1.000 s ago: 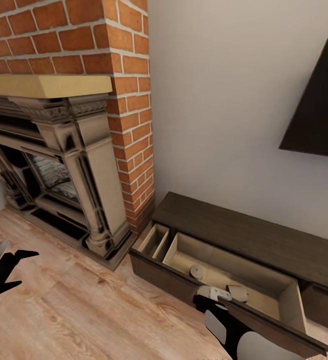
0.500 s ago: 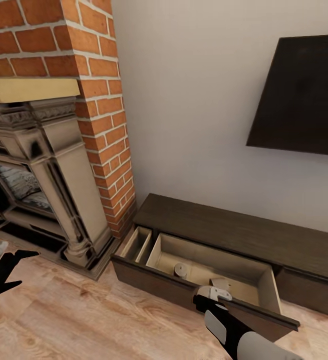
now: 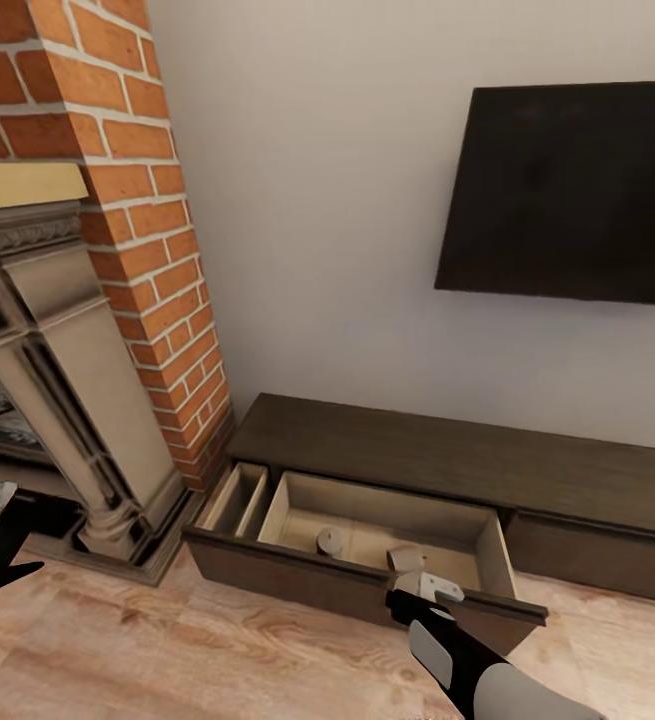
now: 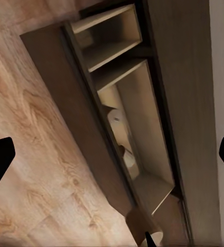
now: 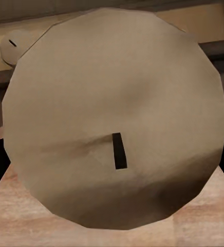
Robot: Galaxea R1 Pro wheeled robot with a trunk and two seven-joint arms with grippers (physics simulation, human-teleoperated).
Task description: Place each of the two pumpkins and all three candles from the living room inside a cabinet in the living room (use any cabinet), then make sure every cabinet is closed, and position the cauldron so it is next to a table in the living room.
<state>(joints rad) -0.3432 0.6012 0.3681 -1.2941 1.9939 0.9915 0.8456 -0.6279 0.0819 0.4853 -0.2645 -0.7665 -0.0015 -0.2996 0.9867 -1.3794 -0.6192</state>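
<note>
The long dark-brown cabinet (image 3: 417,450) stands against the wall with one drawer (image 3: 297,585) pulled out. In the drawer's pale tan inside a candle (image 3: 329,541) stands upright, and a second tan candle (image 3: 404,556) lies beside it. My right gripper (image 3: 419,590) hovers at the drawer's front edge. In the right wrist view it is shut on a round tan candle (image 5: 117,103) with a black wick. My left gripper (image 3: 7,550) is low at the left over the floor, open with nothing in it. The left wrist view looks along the open drawer (image 4: 143,128).
A stone fireplace (image 3: 57,400) with a red brick chimney (image 3: 137,200) stands left of the cabinet. A black TV (image 3: 567,190) hangs on the wall above it. Light wood plank floor (image 3: 167,660) lies in front. A narrow side compartment (image 3: 232,495) is at the drawer's left end.
The head view has swung to the right: fireplace, cabinet and drawer slid left in the picture and more of the TV came in. Both grippers kept their places in the picture.
</note>
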